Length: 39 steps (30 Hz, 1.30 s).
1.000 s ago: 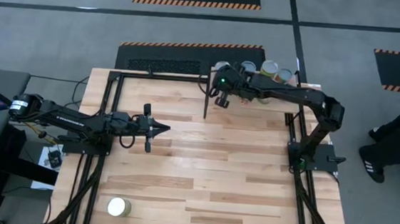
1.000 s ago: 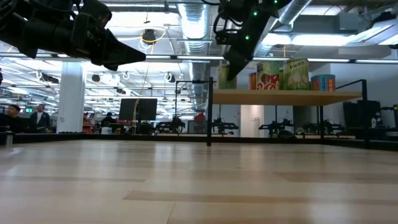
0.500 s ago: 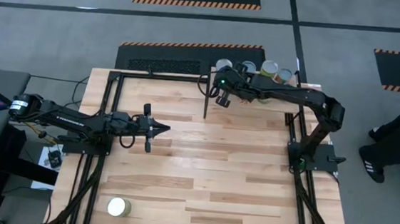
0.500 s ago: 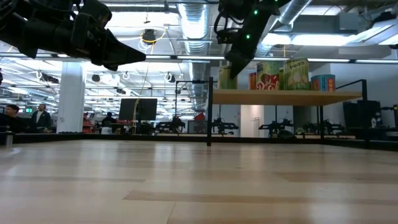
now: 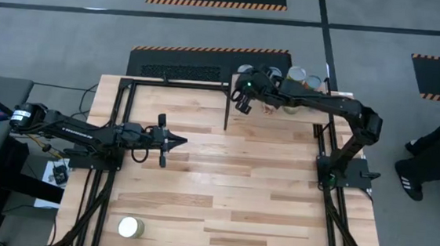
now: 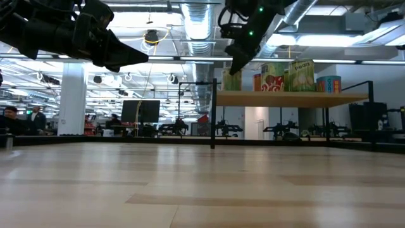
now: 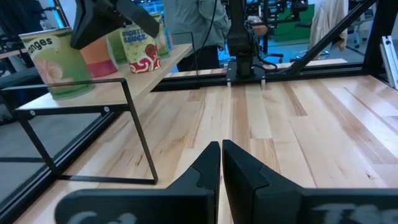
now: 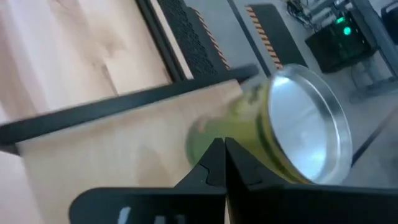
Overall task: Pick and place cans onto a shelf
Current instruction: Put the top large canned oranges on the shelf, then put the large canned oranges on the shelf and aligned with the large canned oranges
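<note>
Right hand (image 5: 243, 96) hangs above the shelf (image 6: 291, 99) at its left end, fingers pressed together on nothing, beside a green can (image 8: 273, 130) standing there. More cans line the shelf. One can (image 5: 130, 227) sits alone on the surface's (image 5: 238, 187) near-left corner. Left hand (image 5: 177, 142) hovers mid-surface, fingers closed, empty.

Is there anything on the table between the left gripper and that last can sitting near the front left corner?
Nothing visible. From above, the left gripper hangs over bare planks, and the can stands alone near the table's front-left corner with only open wood between them. The right gripper is away at the shelf.
</note>
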Available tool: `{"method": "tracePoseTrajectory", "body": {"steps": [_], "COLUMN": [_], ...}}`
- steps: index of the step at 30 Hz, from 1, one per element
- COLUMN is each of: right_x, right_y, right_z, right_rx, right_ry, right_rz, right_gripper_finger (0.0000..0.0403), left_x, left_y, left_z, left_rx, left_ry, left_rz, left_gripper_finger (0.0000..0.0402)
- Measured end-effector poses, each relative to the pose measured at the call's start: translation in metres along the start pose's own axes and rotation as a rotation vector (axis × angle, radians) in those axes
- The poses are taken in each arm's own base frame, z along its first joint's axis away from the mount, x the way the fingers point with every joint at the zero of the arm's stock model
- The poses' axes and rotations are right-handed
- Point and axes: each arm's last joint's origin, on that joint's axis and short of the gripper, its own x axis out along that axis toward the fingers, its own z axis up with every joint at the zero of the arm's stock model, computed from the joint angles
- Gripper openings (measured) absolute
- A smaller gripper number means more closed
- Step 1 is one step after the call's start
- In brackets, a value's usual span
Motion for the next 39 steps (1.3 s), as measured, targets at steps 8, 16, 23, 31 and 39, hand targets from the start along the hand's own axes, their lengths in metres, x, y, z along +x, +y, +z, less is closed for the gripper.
{"method": "tracePoseTrajectory", "body": {"steps": [8, 16, 23, 31, 39], "right_x": [0.000, -0.019, -0.060, -0.088, -0.129], "right_y": [-0.001, 0.004, 0.013, 0.066, 0.129], "right_z": [-0.004, -0.003, -0.015, -0.064, -0.108], "right_rx": [0.003, -0.019, 0.012, 0.038, -0.033], "right_ry": [0.047, 0.031, -0.242, -0.676, -0.894], "right_rz": [-0.059, -0.046, 0.144, 0.354, 0.524], "right_gripper_finger": [0.0008, 0.0008, 0.0004, 0.0004, 0.0004], "left_x": [0.000, 0.000, 0.000, 0.000, 0.007], "left_y": [0.000, 0.000, -0.001, -0.005, -0.018], "left_z": [0.000, 0.000, -0.001, -0.002, 0.027], "left_rx": [0.000, -0.001, -0.030, -0.071, -0.051], "left_ry": [0.000, 0.001, 0.013, 0.023, 0.222], "left_rz": [0.000, 0.000, -0.031, -0.158, -0.249], "left_gripper_finger": [0.0009, 0.0009, 0.0009, 0.0009, 0.0009]}}
